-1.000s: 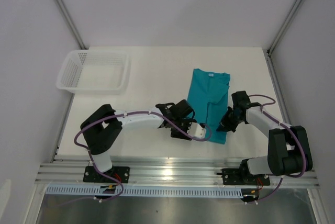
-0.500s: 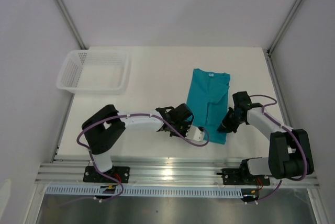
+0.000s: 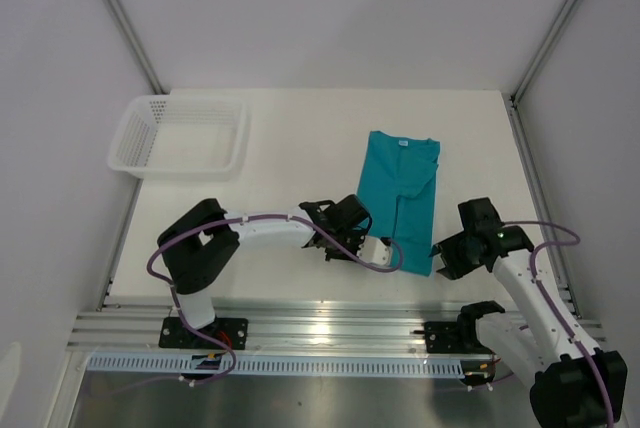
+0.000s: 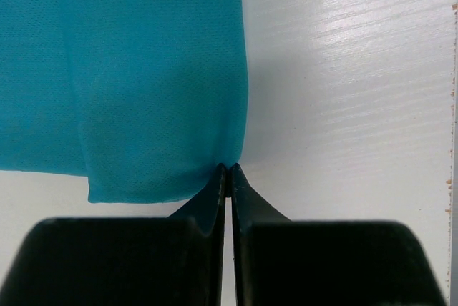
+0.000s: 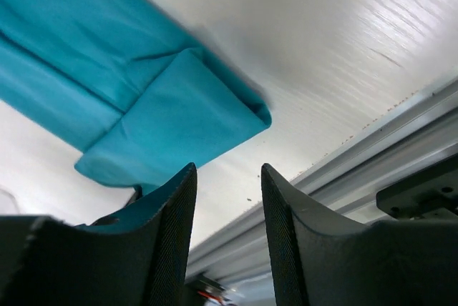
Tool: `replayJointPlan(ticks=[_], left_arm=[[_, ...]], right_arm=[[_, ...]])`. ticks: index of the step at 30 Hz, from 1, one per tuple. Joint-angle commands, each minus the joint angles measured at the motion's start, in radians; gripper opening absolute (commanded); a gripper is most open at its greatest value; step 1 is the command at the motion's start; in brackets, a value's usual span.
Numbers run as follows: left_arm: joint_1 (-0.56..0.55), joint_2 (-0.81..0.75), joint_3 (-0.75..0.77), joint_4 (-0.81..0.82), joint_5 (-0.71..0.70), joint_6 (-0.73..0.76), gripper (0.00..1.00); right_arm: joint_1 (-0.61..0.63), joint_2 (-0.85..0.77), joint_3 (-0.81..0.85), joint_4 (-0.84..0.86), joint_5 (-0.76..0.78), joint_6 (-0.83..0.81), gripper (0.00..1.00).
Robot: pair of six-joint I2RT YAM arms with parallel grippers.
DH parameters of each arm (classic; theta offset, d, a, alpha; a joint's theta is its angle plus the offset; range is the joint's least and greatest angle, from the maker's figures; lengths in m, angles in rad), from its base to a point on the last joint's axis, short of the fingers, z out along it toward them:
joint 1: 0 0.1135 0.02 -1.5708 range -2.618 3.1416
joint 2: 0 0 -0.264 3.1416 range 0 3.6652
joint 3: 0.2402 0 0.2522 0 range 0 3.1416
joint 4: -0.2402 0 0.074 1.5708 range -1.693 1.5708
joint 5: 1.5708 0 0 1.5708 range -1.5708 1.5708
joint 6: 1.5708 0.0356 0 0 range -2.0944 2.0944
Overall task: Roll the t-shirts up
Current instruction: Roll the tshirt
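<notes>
– Top external view: we watch the right gripper let go of the teal t-shirt and draw back toward the near rail. Its jaws are now apart with nothing between them. A second ago it sat shut at the hem's right edge.
– And the left gripper?
– It has closed. In the left wrist view we see both jaws pressed together on the hem's near left corner, a pinch of cloth caught at the tips.
– Where does that leave the roll?
– Not begun, by our reading. The shirt lies flat on the table, folded to a narrow strip right of centre, collar far, hem nearest the arms. One corner is held. The right one, doubled over in the right wrist view, is loose and may drag.
– Anything in the way?
– The white basket sits well apart at the far left. Only the right gripper hangs just beside the hem.
</notes>
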Motion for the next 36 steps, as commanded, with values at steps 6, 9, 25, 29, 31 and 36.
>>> replayJointPlan(ticks=[6,9,25,29,31,36], left_arm=[[0.005,-0.004,0.043,-0.024,0.042,-0.032,0.01],[0.006,-0.005,0.037,-0.028,0.042,-0.037,0.01],[0.015,0.004,0.06,-0.038,0.049,-0.057,0.01],[0.015,0.004,0.065,-0.038,0.049,-0.057,0.01],[0.015,0.004,0.063,-0.038,0.05,-0.057,0.01],[0.015,0.001,0.057,-0.047,0.053,-0.058,0.01]], right_arm=[[0.074,-0.005,-0.109,0.107,0.105,0.304,0.43],[0.08,0.021,-0.119,0.17,0.106,0.309,0.42],[0.097,0.046,-0.123,0.104,0.089,0.272,0.39],[0.114,0.035,-0.138,0.124,0.063,0.301,0.4],[0.118,0.041,-0.179,0.167,0.054,0.32,0.4],[0.126,0.092,-0.218,0.239,0.066,0.331,0.4]])
